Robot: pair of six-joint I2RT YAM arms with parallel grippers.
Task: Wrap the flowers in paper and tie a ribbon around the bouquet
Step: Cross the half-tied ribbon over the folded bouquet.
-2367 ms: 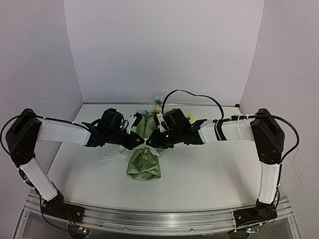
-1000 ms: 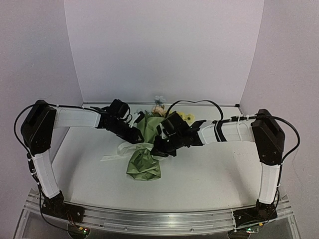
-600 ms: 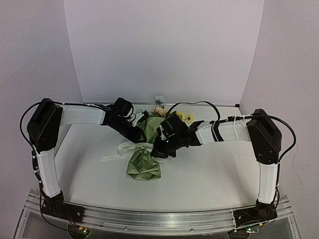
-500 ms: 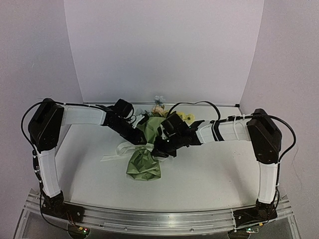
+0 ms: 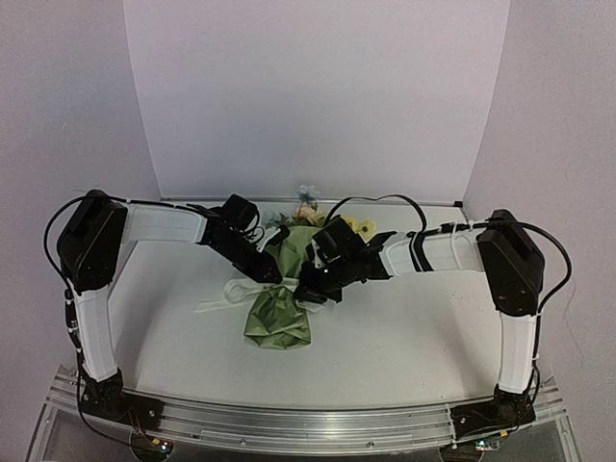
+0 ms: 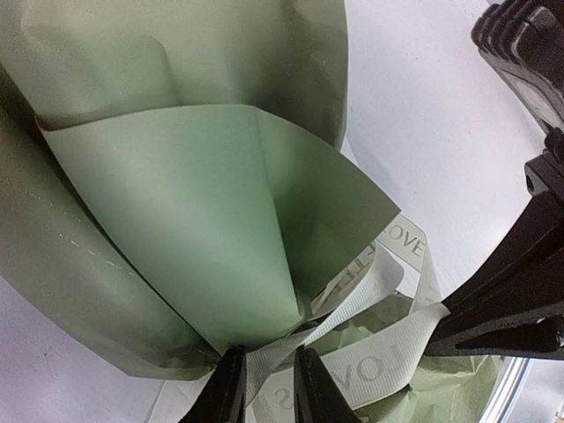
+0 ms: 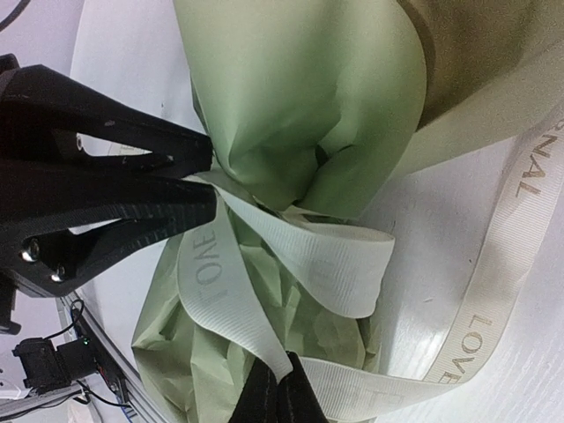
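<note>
White tabletop (image 5: 414, 332) and pale walls surround me. My right gripper (image 7: 280, 389) is clenched on one strand of the ribbon (image 7: 295, 251), pinched flat at the fingertips. My left gripper (image 6: 266, 395) has its fingers drawn in close with another strand running between them, but it has not yet closed on the ribbon right at the gathered waist of the bouquet (image 5: 278, 306). Slack loops of ribbon lie over the paper (image 6: 203, 220) between my two tips. The bouquet lies mid-table, wrapped lower end toward my bases and flowers (image 5: 310, 208) near the back wall. I judge I am preparing to cinch the tie. To do it well, I should draw the strands apart evenly and low, so the loop tightens at the waist rather than sliding off or tearing the thin paper.
</note>
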